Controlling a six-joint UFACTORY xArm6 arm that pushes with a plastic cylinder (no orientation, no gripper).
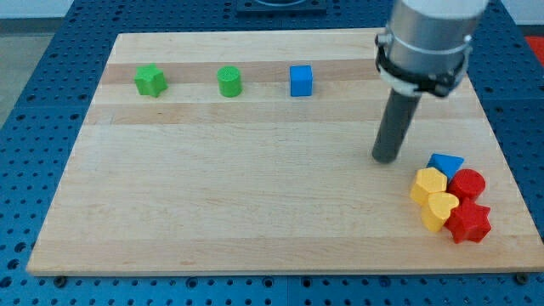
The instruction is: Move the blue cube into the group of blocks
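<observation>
Item: wooden bench [255, 212], pale board on a blue pegged base, seen from one camera. Contents, upper row, the view's left to right: green star-like block [150, 81]; green round block [229, 82]; blue cube [301, 81], standing alone and well apart from the rest. Contents, the view's lower right: a tight cluster of five touching blocks, namely blue triangular block [446, 162], red round block [467, 184], yellow block [428, 184] of many-sided form, yellow heart-like block [440, 210], red star-like block [469, 222]. Tooling: one arm ending in a dark rod; no claw is fitted, so there is nothing to open, close or grip. The rod's tip [387, 159] rests on the board just to the view's upper left of the cluster, near the blue triangular block, and lies to the view's lower right of the blue cube, not touching it. Status, as judged: the cube is not yet engaged, and the step in hand is the approach. Next move, as judged: the tip must go round to the cube's far side, the view's upper left, then push it diagonally toward the view's lower right; an off-centre contact may turn the cube aside.
</observation>
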